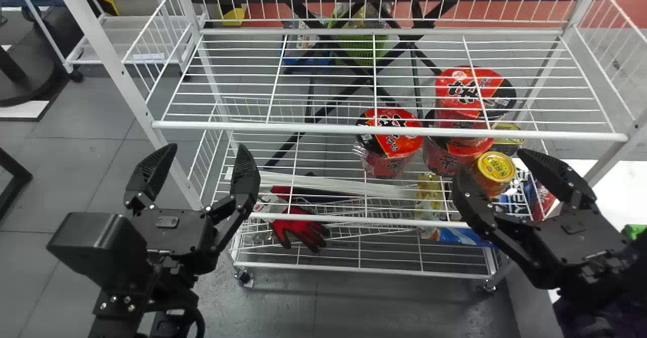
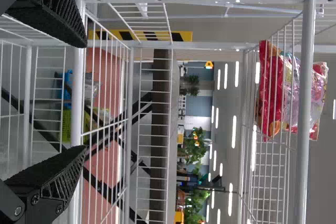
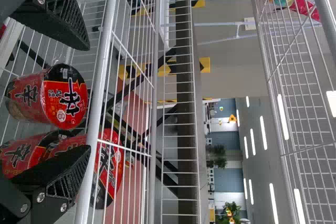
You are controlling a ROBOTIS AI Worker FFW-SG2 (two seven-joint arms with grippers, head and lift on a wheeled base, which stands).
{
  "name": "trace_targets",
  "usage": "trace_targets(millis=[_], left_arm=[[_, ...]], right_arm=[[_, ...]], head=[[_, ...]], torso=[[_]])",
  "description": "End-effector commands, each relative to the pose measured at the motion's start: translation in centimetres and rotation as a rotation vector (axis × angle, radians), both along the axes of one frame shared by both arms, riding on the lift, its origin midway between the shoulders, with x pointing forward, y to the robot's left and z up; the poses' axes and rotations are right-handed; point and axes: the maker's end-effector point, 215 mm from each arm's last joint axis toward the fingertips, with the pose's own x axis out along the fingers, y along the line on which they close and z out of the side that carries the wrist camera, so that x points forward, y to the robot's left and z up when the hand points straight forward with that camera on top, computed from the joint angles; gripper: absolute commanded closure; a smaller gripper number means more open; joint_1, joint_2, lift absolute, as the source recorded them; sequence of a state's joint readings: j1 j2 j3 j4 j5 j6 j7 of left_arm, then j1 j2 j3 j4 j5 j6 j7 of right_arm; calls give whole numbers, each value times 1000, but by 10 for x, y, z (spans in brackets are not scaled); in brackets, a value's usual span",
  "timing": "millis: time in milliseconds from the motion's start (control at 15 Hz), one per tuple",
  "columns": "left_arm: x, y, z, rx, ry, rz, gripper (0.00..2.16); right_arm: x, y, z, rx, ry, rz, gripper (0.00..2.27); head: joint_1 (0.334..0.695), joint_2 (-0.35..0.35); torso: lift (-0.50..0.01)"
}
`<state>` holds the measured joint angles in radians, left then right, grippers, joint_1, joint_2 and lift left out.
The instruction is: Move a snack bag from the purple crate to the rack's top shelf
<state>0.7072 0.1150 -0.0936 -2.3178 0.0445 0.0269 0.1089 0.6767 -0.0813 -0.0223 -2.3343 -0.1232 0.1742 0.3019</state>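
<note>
And here on the left wrist view, the snack bags (image 2: 270, 93) come up, red and clear-pink, on the rack's (image 1: 323, 126) high shelf, at its left end; the right wrist view catches an edge of them too. The head view, meanwhile, gives us red gloves (image 1: 303, 227) low in the rack and a yellow-lidded can (image 1: 497, 167) towards its right end, beside the noodle cups (image 1: 391, 131). The red bag lies with its long axis running sideways along the rack; which way its front points, I cannot tell. Both grippers are wide open, nothing between the fingers! The left gripper (image 1: 208, 147) hangs in front of the rack near its left front post, the right gripper (image 1: 491, 161) in front of the rack's right part.
</note>
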Motion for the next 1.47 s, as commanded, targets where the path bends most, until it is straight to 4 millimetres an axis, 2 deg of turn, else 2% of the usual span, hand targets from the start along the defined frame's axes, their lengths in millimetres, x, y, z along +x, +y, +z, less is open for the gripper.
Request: trace_targets(millis=[0,333,600,800,867,1000,1067,1333,1400], left_arm=[[0,0,0,-1,0,1,134],[0,-1,-1,-2,2,-2,130],[-1,-1,-1,-2,2,0,130],[-4,4,-5,8,8,8,130],[-7,13,-9,15,16,32,124],[-13,18,-12,14,16,42,124],[-13,19,-14,13,19,47,124],[-17,18,-17,7,21,48,124],[-18,18,-15,4,12,48,124]], right_arm=[[0,-3,1,12,0,3,161],[1,-10,-9,-7,39,-27,157],[-3,-16,-2,-2,24,-32,164],[-25,-25,-25,-24,189,-49,144],[-34,-32,-32,-40,255,-55,144],[-54,-57,-45,-58,378,-88,154],[-70,-80,-56,-42,462,-121,154],[-107,-161,-72,3,622,-231,154],[-113,-177,-72,19,657,-248,154]], head=[[695,48],[695,37],[695,30],[695,23],[695,22],[695,22],[695,21],[695,-76],[695,-135]], torso=[[-444],[-444],[-444],[-444],[-444],[-444],[-444],[-444],[-444]])
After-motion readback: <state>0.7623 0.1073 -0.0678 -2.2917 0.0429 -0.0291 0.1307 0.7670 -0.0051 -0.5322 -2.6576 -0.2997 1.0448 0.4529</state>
